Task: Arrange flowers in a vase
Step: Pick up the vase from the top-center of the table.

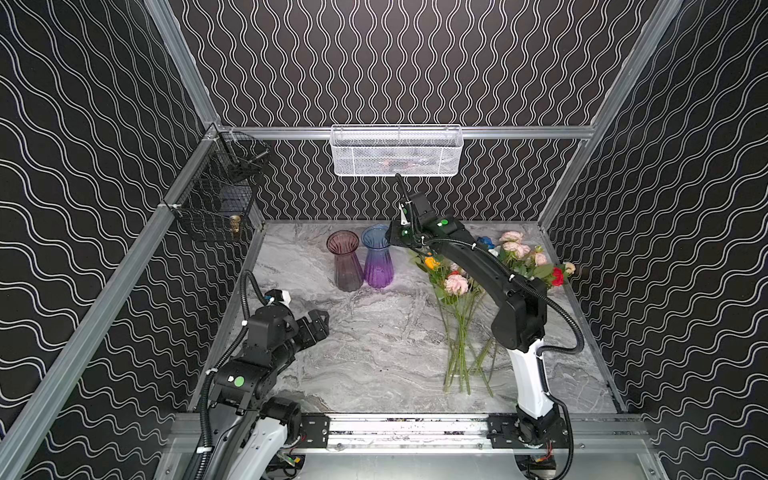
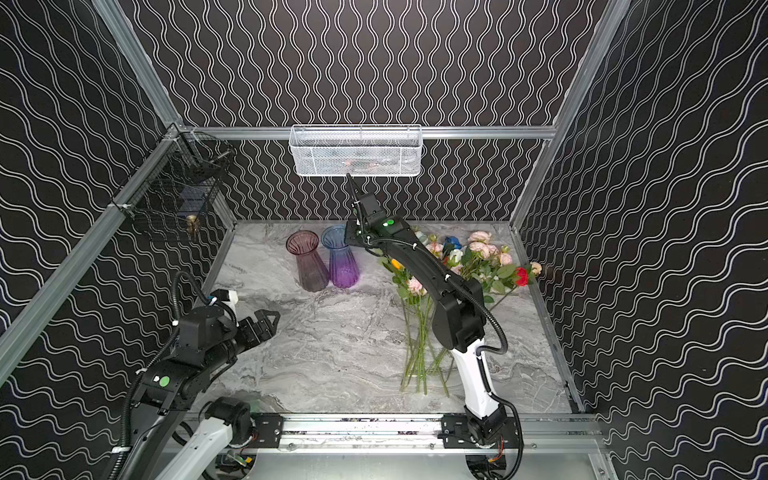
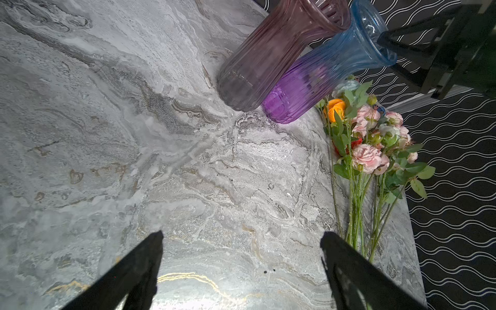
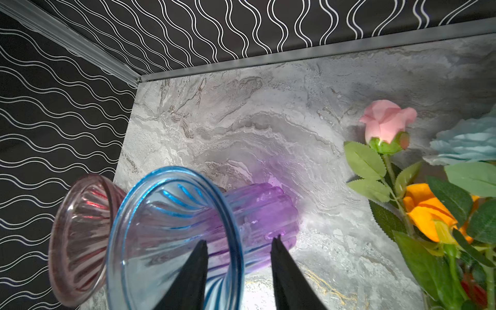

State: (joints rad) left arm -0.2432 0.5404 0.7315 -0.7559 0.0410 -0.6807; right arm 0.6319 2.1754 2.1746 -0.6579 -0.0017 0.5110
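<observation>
I read this as the opening step. None of the flowers [image 1: 457, 286] is in a vase yet. They lie in 1 bunch on the right of the marble table [image 1: 374, 353], blooms toward the back wall, stems toward the front rail. The right arm stretches forward over that bunch with its wrist bent down. The right gripper [image 4: 239, 239] straddles the rim of the blue-purple vase [image 1: 377, 259], 1 finger inside the mouth and 1 outside, jaws apart and not pinching the glass as far as I can see. That vase stands upright against the pink vase [image 1: 343, 259]. Next, I judge, comes a firm pinch on the rim, then a slow move clear of its neighbour. The left gripper [image 3: 241, 234] hangs spread wide and empty above bare table at front left, its arm folded low.
</observation>
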